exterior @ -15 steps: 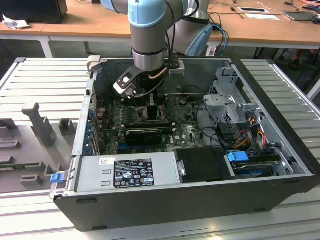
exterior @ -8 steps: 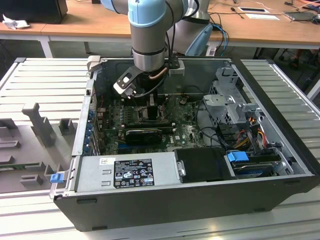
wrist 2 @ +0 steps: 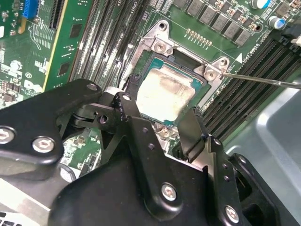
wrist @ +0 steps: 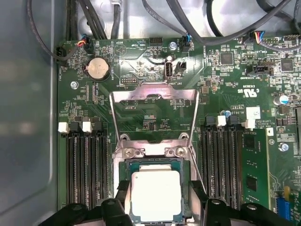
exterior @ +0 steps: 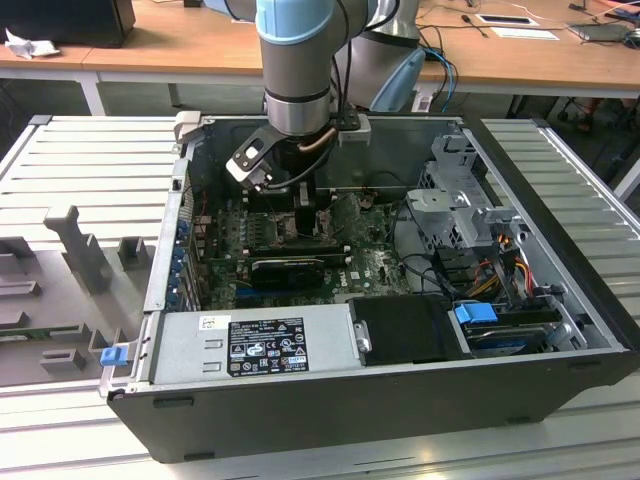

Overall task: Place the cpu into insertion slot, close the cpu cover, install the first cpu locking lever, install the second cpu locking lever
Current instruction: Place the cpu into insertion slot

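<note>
The pale silvery cpu (wrist 2: 164, 92) (wrist: 155, 193) lies level inside the insertion slot (wrist 2: 160, 44) (wrist: 141, 151), whose silvery rim frames it. My gripper (wrist 2: 160, 110) (wrist: 157, 197) straddles the chip. One black finger (wrist 2: 127, 106) is beside one edge and the other finger (wrist 2: 190, 129) beside the opposite edge. The cpu cover (wrist: 155, 90) is swung back and stands raised at an angle beyond the slot. A thin metal lever (wrist 2: 263, 81) sticks out sideways from the slot's corner. In the exterior view my gripper (exterior: 293, 215) reaches down into the open computer case (exterior: 400, 400).
Long black memory slots (wrist: 84, 169) (wrist: 225, 165) run along both sides of the socket. A green card (wrist: 254, 174) stands further out. Cables (wrist: 188, 19) cross the board's far edge near a coin cell (wrist: 98, 69). A power supply (exterior: 255, 345) and drive cage (exterior: 465, 200) fill the case.
</note>
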You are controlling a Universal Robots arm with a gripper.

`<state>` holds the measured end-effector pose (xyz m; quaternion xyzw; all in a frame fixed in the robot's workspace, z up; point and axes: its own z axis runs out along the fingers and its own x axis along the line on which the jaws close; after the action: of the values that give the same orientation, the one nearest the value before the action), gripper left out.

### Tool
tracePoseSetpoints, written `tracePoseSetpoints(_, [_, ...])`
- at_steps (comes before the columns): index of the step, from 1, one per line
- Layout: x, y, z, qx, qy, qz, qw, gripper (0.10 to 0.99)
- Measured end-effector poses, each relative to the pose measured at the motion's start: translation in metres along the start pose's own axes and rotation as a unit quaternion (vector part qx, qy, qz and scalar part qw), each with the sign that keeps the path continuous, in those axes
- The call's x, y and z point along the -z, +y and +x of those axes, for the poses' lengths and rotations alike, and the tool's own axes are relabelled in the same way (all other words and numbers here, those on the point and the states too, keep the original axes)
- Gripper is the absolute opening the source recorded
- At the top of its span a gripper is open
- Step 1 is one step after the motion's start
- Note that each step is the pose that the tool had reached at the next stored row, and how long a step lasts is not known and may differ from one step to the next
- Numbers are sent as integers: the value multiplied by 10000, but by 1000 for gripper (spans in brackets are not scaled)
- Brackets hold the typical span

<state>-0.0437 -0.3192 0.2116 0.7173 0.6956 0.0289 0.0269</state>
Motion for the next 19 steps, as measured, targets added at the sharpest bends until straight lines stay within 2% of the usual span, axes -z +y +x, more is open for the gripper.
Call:
tracePoseSetpoints(1, [8,1,0,0,0,1,10000,588])
tracePoseSetpoints(3, [16,2,0,0,1,3,10000,463])
tracePoseSetpoints(4, [19,2,0,0,1,3,10000,463])
tracePoseSetpoints(5, [26,2,0,0,0,3,10000,341])
tracePoseSetpoints(7, [36,3,0,0,0,4,10000,341])
tracePoseSetpoints(11, [59,5,0,0,0,4,10000,106])
tracePoseSetpoints(19, [112,9,0,0,0,4,10000,106])
